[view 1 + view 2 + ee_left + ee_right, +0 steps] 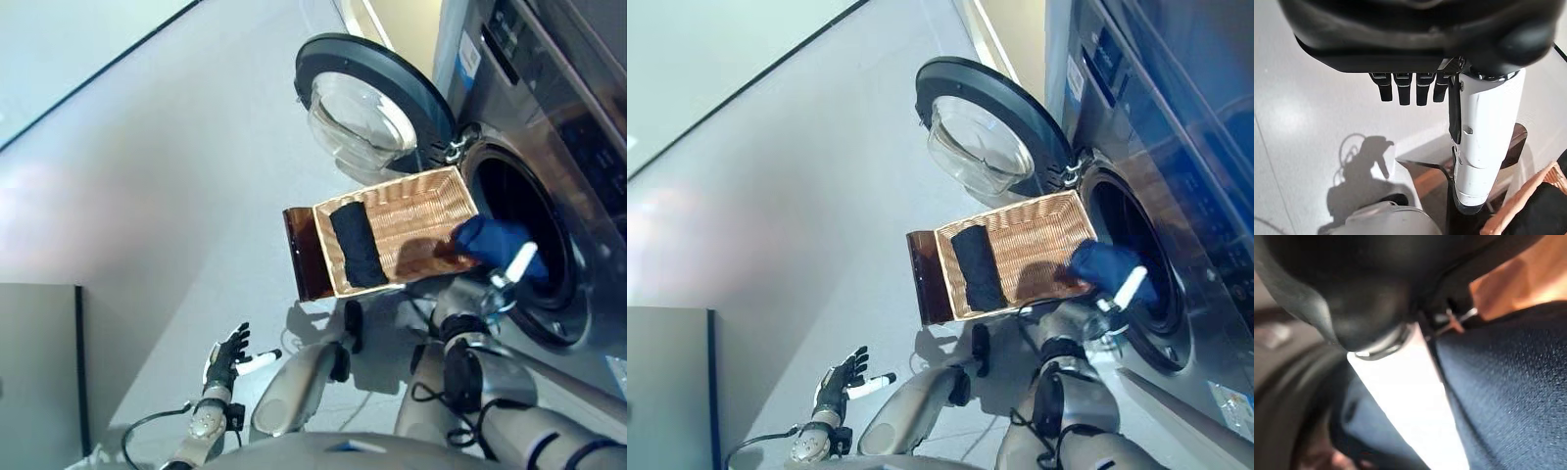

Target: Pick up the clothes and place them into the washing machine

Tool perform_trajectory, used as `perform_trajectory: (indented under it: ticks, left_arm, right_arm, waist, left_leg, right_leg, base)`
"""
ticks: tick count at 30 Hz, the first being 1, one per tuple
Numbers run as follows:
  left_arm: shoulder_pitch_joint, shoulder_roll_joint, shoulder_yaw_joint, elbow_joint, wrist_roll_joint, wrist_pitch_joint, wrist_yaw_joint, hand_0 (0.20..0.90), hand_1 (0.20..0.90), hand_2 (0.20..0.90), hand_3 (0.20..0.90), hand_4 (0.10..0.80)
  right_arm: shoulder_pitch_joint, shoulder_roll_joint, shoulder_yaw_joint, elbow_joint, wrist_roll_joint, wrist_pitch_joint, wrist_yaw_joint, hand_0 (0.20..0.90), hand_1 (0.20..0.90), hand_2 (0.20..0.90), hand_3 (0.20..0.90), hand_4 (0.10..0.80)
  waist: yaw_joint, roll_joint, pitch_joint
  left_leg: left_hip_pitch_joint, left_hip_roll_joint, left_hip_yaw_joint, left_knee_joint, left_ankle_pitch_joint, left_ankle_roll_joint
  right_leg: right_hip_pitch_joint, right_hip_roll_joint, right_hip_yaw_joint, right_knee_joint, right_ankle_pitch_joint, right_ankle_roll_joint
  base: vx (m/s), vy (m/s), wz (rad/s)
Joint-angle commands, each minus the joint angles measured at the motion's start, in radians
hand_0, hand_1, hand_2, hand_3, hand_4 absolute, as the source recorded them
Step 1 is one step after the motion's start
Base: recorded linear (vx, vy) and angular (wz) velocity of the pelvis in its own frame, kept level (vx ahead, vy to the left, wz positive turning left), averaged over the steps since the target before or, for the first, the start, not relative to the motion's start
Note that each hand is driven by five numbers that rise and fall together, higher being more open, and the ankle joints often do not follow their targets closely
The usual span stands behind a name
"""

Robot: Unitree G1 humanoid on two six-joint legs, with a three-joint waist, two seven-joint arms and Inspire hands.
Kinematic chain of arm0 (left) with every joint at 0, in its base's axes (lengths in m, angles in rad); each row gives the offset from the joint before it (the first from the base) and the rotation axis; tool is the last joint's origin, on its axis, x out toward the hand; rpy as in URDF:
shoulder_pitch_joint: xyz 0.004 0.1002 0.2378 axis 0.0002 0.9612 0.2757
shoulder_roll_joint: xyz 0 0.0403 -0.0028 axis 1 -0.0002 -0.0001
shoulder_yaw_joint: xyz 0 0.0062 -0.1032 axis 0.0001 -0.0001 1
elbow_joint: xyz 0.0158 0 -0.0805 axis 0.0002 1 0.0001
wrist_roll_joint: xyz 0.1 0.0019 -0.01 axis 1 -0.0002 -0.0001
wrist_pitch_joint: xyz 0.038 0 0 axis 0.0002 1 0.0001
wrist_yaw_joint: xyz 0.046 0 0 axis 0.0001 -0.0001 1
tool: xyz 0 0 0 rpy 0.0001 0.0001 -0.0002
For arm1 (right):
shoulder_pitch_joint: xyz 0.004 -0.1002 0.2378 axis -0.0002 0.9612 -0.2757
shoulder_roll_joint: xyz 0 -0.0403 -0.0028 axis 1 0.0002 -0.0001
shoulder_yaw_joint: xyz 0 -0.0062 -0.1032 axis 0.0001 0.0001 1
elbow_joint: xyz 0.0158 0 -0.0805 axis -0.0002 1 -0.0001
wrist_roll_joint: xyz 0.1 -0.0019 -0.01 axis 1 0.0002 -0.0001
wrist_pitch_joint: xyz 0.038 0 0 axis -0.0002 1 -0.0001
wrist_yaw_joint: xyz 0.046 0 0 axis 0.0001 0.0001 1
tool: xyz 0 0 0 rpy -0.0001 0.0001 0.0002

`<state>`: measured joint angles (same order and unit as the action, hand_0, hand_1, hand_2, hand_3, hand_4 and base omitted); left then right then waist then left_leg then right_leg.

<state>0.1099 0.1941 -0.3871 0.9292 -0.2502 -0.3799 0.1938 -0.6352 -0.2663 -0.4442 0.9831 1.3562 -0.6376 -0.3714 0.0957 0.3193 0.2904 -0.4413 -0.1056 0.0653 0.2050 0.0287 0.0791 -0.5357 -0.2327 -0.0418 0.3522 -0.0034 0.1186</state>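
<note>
Blue garment (495, 242) in right hand (516, 266) at washing machine (573, 127).

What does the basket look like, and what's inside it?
The basket is a shallow rectangle woven of light tan wicker. It sits tilted in front of the washer, one end at the drum opening, just below the open door. A dark brown panel shows at its far end. Inside lies one folded black cloth, near that end; the rest is bare. At the drum end, the right hand holds a blue cloth over the rim.
</note>
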Motion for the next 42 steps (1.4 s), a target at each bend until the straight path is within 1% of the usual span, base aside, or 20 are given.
perform_trajectory:
  ticks: [1, 2, 3, 5, 6, 7, 9, 11, 12, 16, 19, 23, 25, 26, 28, 29, 30, 31, 36, 42]
  left_arm:
    - [0.018, 0.036, -0.005, -0.019, -0.039, -0.062, 0.013, 0.900, 0.900, 0.900, 0.900, 0.800]
    - [0.016, 0.048, -0.002, -0.017, -0.045, -0.064, 0.010, 0.900, 0.900, 0.900, 0.900, 0.800]
    - [0.017, 0.057, -0.005, -0.023, -0.049, -0.065, 0.010, 0.900, 0.900, 0.900, 0.900, 0.800]
    - [0.017, 0.074, 0.002, -0.036, -0.052, -0.068, 0.013, 0.900, 0.900, 0.900, 0.900, 0.800]
    - [0.020, 0.078, 0.004, -0.045, -0.054, -0.067, 0.014, 0.900, 0.900, 0.900, 0.900, 0.800]
    - [0.017, 0.080, 0.005, -0.052, -0.058, -0.065, 0.012, 0.900, 0.900, 0.900, 0.900, 0.800]
    - [0.011, 0.075, 0.011, -0.044, -0.060, -0.058, 0.012, 0.900, 0.900, 0.900, 0.900, 0.800]
    - [0.006, 0.061, 0.020, -0.023, -0.070, -0.057, 0.008, 0.900, 0.900, 0.900, 0.900, 0.800]
    - [0.007, 0.052, 0.024, -0.018, -0.079, -0.057, 0.005, 0.900, 0.900, 0.900, 0.900, 0.800]
    - [0.009, 0.025, 0.033, 0.013, -0.097, -0.051, -0.012, 0.900, 0.900, 0.900, 0.900, 0.800]
    - [0.012, 0.024, 0.041, 0.017, -0.089, -0.048, -0.008, 0.900, 0.900, 0.900, 0.900, 0.800]
    - [0.008, 0.031, 0.057, 0.041, -0.063, -0.037, 0.003, 0.900, 0.900, 0.900, 0.900, 0.800]
    - [0.003, 0.033, 0.068, 0.054, -0.051, -0.032, 0.009, 0.900, 0.900, 0.900, 0.900, 0.800]
    - [-0.003, 0.034, 0.076, 0.062, -0.040, -0.028, 0.010, 0.900, 0.900, 0.900, 0.900, 0.800]
    - [-0.007, 0.037, 0.082, 0.066, -0.037, -0.026, 0.010, 0.900, 0.900, 0.900, 0.900, 0.800]
    - [-0.013, 0.034, 0.081, 0.074, -0.031, -0.025, 0.008, 0.900, 0.900, 0.900, 0.900, 0.800]
    - [-0.013, 0.035, 0.081, 0.074, -0.031, -0.025, 0.008, 0.900, 0.900, 0.900, 0.900, 0.800]
    - [-0.027, 0.034, 0.087, 0.081, -0.023, -0.022, 0.009, 0.900, 0.900, 0.900, 0.900, 0.800]
    - [-0.037, 0.060, 0.112, 0.051, 0.012, -0.008, -0.004, 0.900, 0.900, 0.900, 0.900, 0.800]
    - [-0.041, 0.097, 0.157, 0.050, 0.046, 0.008, -0.001, 0.900, 0.900, 0.900, 0.900, 0.800]
  right_arm:
    - [-0.171, -0.259, 0.047, -0.130, -0.190, -0.087, -0.046, 0.200, 0.200, 0.200, 0.200, 0.300]
    - [-0.230, -0.331, 0.073, -0.138, -0.202, -0.087, -0.048, 0.200, 0.200, 0.200, 0.200, 0.300]
    - [-0.276, -0.372, 0.111, -0.130, -0.213, -0.096, -0.062, 0.200, 0.200, 0.200, 0.200, 0.300]
    - [-0.340, -0.441, 0.164, -0.188, -0.233, -0.100, -0.056, 0.200, 0.200, 0.200, 0.200, 0.300]
    - [-0.342, -0.453, 0.183, -0.207, -0.252, -0.096, -0.062, 0.507, 0.507, 0.507, 0.507, 0.520]
    - [-0.343, -0.466, 0.209, -0.183, -0.275, -0.081, -0.075, 0.900, 0.900, 0.900, 0.900, 0.800]
    - [-0.348, -0.502, 0.241, -0.087, -0.273, -0.023, -0.064, 0.900, 0.900, 0.900, 0.900, 0.800]
    - [-0.351, -0.496, 0.240, -0.007, -0.248, 0.011, -0.034, 0.900, 0.900, 0.900, 0.900, 0.800]
    - [-0.337, -0.476, 0.237, 0.014, -0.238, 0.019, -0.016, 0.900, 0.900, 0.900, 0.900, 0.800]
    - [-0.293, -0.427, 0.227, 0.109, -0.209, 0.059, 0.039, 0.900, 0.900, 0.900, 0.900, 0.800]
    - [-0.261, -0.382, 0.217, 0.126, -0.209, 0.065, 0.041, 0.900, 0.900, 0.900, 0.900, 0.800]
    - [-0.199, -0.309, 0.220, 0.145, -0.222, 0.087, 0.051, 0.900, 0.900, 0.900, 0.900, 0.800]
    - [-0.170, -0.273, 0.221, 0.153, -0.226, 0.100, 0.061, 0.900, 0.900, 0.900, 0.900, 0.800]
    - [-0.138, -0.233, 0.228, 0.160, -0.231, 0.111, 0.072, 0.900, 0.900, 0.900, 0.900, 0.800]
    - [-0.122, -0.207, 0.233, 0.161, -0.234, 0.116, 0.077, 0.900, 0.900, 0.900, 0.900, 0.800]
    - [-0.083, -0.157, 0.238, 0.168, -0.231, 0.126, 0.089, 0.900, 0.900, 0.900, 0.900, 0.800]
    - [-0.083, -0.157, 0.238, 0.167, -0.231, 0.126, 0.089, 0.900, 0.900, 0.900, 0.900, 0.800]
    - [-0.058, -0.122, 0.252, 0.189, -0.235, 0.142, 0.100, 0.900, 0.900, 0.900, 0.900, 0.800]
    - [-0.026, -0.089, 0.293, 0.285, -0.280, 0.193, 0.107, 0.900, 0.900, 0.900, 0.900, 0.800]
    - [-0.003, -0.001, 0.344, 0.307, -0.311, 0.223, 0.118, 0.900, 0.900, 0.900, 0.900, 0.800]
  waist:
    - [0.010, 0.028, -0.038]
    - [0.014, 0.030, -0.043]
    - [0.019, 0.031, -0.048]
    - [0.017, 0.023, -0.058]
    - [0.015, 0.018, -0.061]
    - [0.015, 0.012, -0.063]
    - [0.014, 0.001, -0.064]
    - [0.010, -0.003, -0.061]
    - [0.008, -0.003, -0.061]
    - [0.011, -0.001, -0.052]
    - [0.015, -0.002, -0.043]
    - [0.020, -0.022, -0.031]
    - [0.023, -0.038, -0.028]
    - [0.028, -0.059, -0.023]
    - [0.030, -0.071, -0.020]
    - [0.030, -0.096, -0.015]
    - [0.030, -0.096, -0.014]
    - [0.036, -0.123, -0.010]
    - [0.060, -0.184, -0.001]
    - [0.091, -0.256, 0.008]
  left_leg:
    - [-0.055, -0.016, -0.025, 0.036, -0.035, -0.067]
    - [-0.060, -0.016, -0.018, 0.032, -0.026, -0.065]
    - [-0.062, -0.015, -0.012, 0.030, -0.027, -0.064]
    - [-0.063, -0.009, 0.002, 0.019, -0.024, -0.064]
    - [-0.065, -0.007, 0.007, 0.017, -0.022, -0.064]
    - [-0.066, -0.007, 0.009, 0.014, -0.022, -0.065]
    - [-0.066, -0.005, 0.012, 0.012, -0.021, -0.066]
    - [-0.068, -0.003, 0.015, 0.012, -0.020, -0.067]
    - [-0.066, -0.003, 0.014, 0.014, -0.029, -0.068]
    - [-0.079, -0.003, 0.006, 0.021, -0.024, -0.070]
    - [-0.087, -0.002, -0.002, 0.027, -0.018, -0.073]
    - [-0.089, 0.001, -0.011, 0.037, -0.013, -0.074]
    - [-0.086, 0.004, -0.016, 0.041, -0.013, -0.074]
    - [-0.084, 0.008, -0.021, 0.046, -0.014, -0.074]
    - [-0.080, 0.008, -0.024, 0.047, -0.014, -0.074]
    - [-0.073, 0.011, -0.033, 0.050, -0.014, -0.074]
    - [-0.073, 0.011, -0.033, 0.050, -0.014, -0.074]
    - [-0.066, 0.015, -0.041, 0.051, -0.014, -0.076]
    - [-0.057, 0.019, -0.070, 0.059, -0.012, -0.078]
    - [-0.044, 0.024, -0.100, 0.067, -0.017, -0.079]
  right_leg:
    - [0.032, 0.004, -0.006, -0.046, -0.004, -0.042]
    - [0.022, 0.003, 0.000, -0.052, 0.011, -0.041]
    - [0.015, 0.005, 0.007, -0.055, 0.016, -0.039]
    - [0.002, 0.011, 0.019, -0.059, 0.022, -0.037]
    - [-0.004, 0.013, 0.025, -0.059, 0.024, -0.037]
    - [-0.008, 0.014, 0.029, -0.059, 0.025, -0.037]
    - [-0.012, 0.017, 0.033, -0.058, 0.029, -0.039]
    - [-0.017, 0.020, 0.033, -0.058, 0.032, -0.041]
    - [-0.017, 0.021, 0.033, -0.053, 0.022, -0.040]
    - [-0.023, 0.020, 0.024, -0.042, 0.019, -0.048]
    - [-0.024, 0.019, 0.013, -0.036, 0.017, -0.052]
    - [-0.011, 0.020, -0.002, -0.030, 0.015, -0.053]
    - [-0.005, 0.021, -0.011, -0.028, 0.015, -0.054]
    - [0.004, 0.020, -0.019, -0.029, 0.017, -0.054]
    - [0.011, 0.020, -0.024, -0.031, 0.018, -0.054]
    - [0.028, 0.020, -0.037, -0.036, 0.020, -0.054]
    - [0.029, 0.020, -0.037, -0.036, 0.020, -0.054]
    - [0.046, 0.018, -0.050, -0.044, 0.023, -0.053]
    - [0.083, 0.016, -0.089, -0.058, 0.024, -0.056]
    - [0.127, 0.017, -0.131, -0.077, 0.025, -0.056]
  base:
    - [-0.025, 0.039, -0.10]
    - [-0.031, 0.039, -0.14]
    - [-0.034, 0.044, -0.19]
    - [0.001, 0.028, -0.21]
    - [0.010, 0.016, -0.28]
    - [0.005, 0.003, -0.30]
    - [-0.007, -0.007, -0.20]
    - [-0.012, -0.014, -0.17]
    - [-0.012, -0.005, -0.14]
    - [-0.036, -0.012, -0.01]
    - [-0.045, -0.034, 0.04]
    - [-0.022, -0.044, 0.10]
    - [-0.022, -0.055, 0.09]
    - [-0.016, -0.052, 0.11]
    - [-0.002, -0.056, 0.17]
    - [0.004, -0.050, 0.16]
    - [0.001, -0.085, 0.17]
    - [-0.001, -0.070, 0.13]
    - [0.005, -0.077, 0.24]
    - [0.013, -0.056, 0.16]
